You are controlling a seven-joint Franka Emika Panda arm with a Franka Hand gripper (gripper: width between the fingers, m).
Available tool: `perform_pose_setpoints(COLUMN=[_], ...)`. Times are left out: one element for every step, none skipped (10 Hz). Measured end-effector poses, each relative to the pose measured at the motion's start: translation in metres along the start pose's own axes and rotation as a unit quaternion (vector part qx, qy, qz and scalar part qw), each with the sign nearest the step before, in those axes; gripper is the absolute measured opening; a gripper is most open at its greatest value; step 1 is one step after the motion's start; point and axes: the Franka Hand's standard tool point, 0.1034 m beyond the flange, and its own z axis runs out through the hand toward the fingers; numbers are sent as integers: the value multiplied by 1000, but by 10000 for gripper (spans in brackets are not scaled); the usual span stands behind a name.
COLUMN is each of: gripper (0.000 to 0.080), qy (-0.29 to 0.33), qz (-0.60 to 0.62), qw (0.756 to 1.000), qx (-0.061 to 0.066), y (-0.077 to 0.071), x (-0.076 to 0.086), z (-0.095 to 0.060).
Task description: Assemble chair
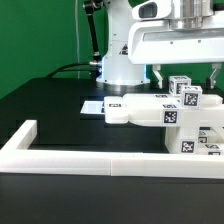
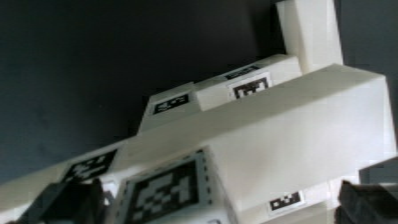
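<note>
Parts of the scene are cut off: in the exterior view the chair (image 1: 170,108) runs past the exterior view's right edge, so its full shape cannot be made out, and the arm (image 1: 120,45) is seen only from its base up to the frame's top. The gripper (image 1: 186,72) is seen above the chair, its fingers (image 1: 160,73) set wide apart, one on each side of the upper tagged blocks; whether they touch anything cannot be told, and nothing is seen clamped. The chair is seen as a cluster of matte white blocks bearing black-and-white square tags, resting on the black tabletop (image 1: 50,100) toward the exterior view's right, just behind the low white wall (image 1: 80,150) along the front edge. A flat marker board (image 1: 93,106) lies beside it. In the wrist view the chair (image 2: 267,130) fills only part of the frame, blurred, with its tags only partly readable.
</note>
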Motion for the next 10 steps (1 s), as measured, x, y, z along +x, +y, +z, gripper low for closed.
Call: perform_pose_setpoints(gripper=[648,648,648,648,648,548,398,398,269,271], qy=[0,1,1,1,1,1,1,1,0,0], qz=[-55,-88,-122,-172,-157,-157,-157,-157,-149,-141], qw=[998,996,993,985,988,988,988,988,989,990], qx=[-3,-4,-5,-6,-6,-6,-6,-6,-6,-6], y=[2,4,6,8,8,9,9,9,9,9], x=[1,1,2,3,4,3,3,3,3,3], z=[0,0,-1,-1,-1,-1,-1,-1,-1,0])
